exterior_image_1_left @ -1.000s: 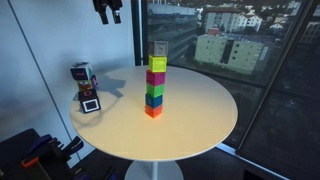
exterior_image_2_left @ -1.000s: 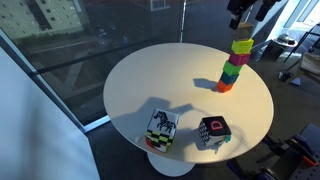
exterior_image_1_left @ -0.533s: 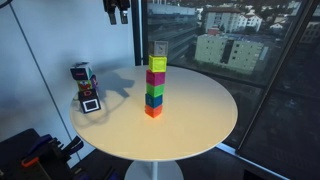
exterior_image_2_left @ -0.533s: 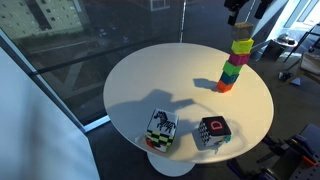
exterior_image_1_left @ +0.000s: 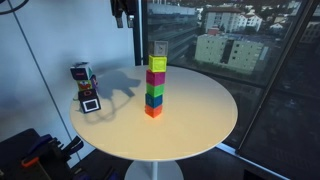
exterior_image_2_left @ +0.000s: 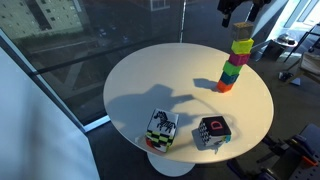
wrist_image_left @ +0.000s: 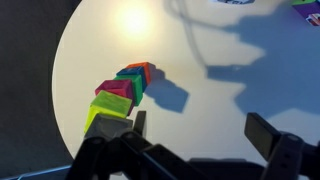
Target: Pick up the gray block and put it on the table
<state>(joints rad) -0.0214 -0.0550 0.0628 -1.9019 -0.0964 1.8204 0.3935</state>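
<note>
- Gray block (exterior_image_1_left: 158, 49) tops the coloured stack (exterior_image_1_left: 154, 90). It is a cube, pale against the window behind it and hard to pick out.
- Under it come yellow, magenta, green, blue and orange cubes of the same shape, the orange one resting on the table (exterior_image_1_left: 200, 118).
- The stack stands in from the table's edge. The top is round, smooth and cream-white, with a bright glare spot in the wrist view.
- At the table's edge, well apart from the stack, sit a black-and-white patterned cube (exterior_image_2_left: 162, 128) and a dark cube with a red mark (exterior_image_2_left: 212, 132). The patterned one shows a zebra.
- My gripper (wrist_image_left: 200, 128) is spread wide with nothing between the fingers.
- I hang high above the table, clear of the stack, and the top of the frame cuts me off in both exterior views.
- In the wrist view the stack's near end runs into my dark fingers, so I can make out only part of the top cube there.
</note>
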